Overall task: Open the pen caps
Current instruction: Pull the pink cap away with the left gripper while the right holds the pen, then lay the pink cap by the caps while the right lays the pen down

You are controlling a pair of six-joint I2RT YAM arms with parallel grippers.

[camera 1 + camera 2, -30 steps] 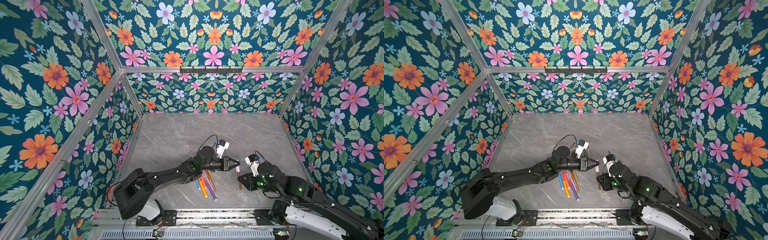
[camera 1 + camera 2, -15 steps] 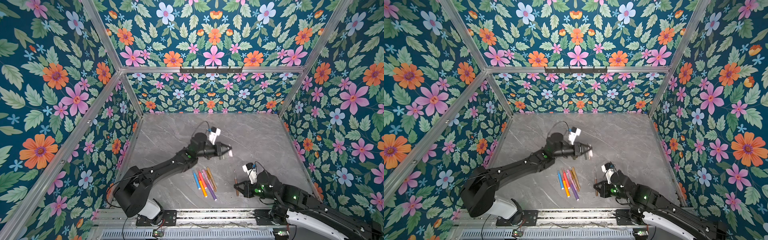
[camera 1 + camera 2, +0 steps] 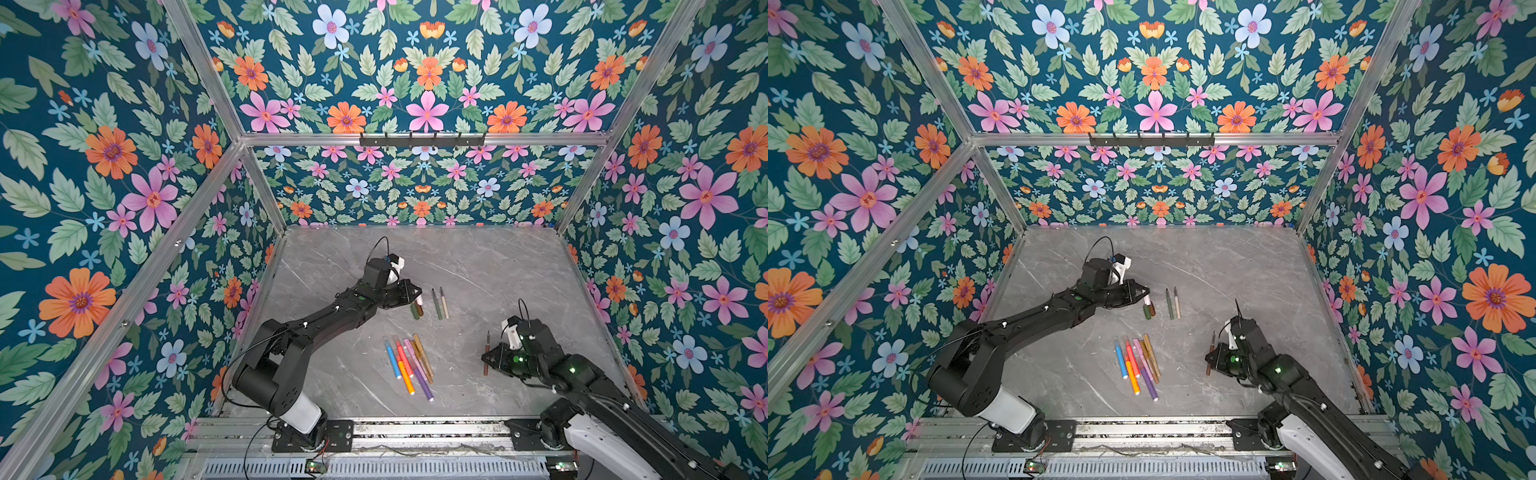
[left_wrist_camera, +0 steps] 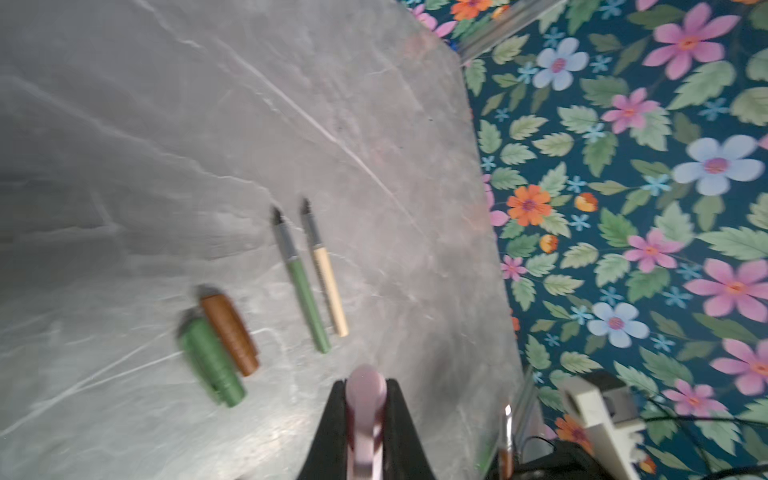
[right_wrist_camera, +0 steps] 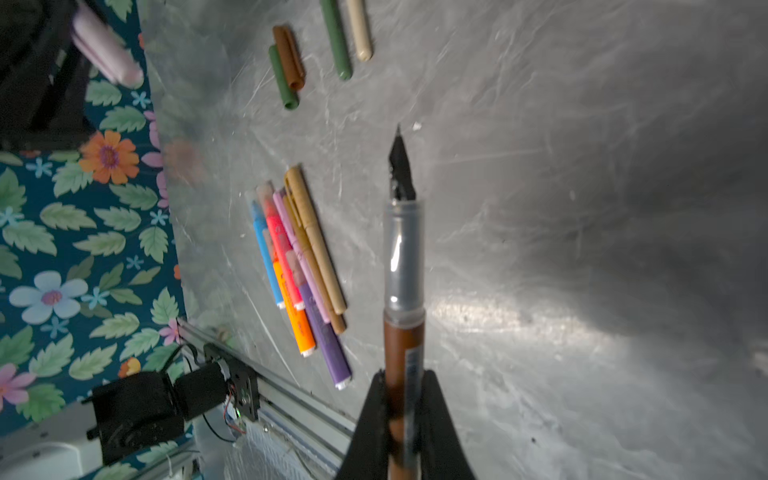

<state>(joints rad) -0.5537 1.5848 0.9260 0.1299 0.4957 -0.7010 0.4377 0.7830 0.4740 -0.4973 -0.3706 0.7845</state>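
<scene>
L claw (image 4: pixel 365 388) clamped on pink cap (image 4: pixel 366 376), near loose green cap (image 4: pixel 212 361) & brown cap (image 4: pixel 230 332) lying side by side on table (image 3: pixel 478 266), R claw (image 5: pixel 401 386) gripping uncapped brown pen (image 5: pixel 403 340), capped pens (image 3: pixel 409 365) bunched mid-table

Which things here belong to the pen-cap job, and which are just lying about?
Part of the job: pink cap in the left gripper; brown pen in the right gripper; green cap and brown cap, already off; bundle of capped pens.
Just there: hook rail on the back wall; floral walls.
</scene>
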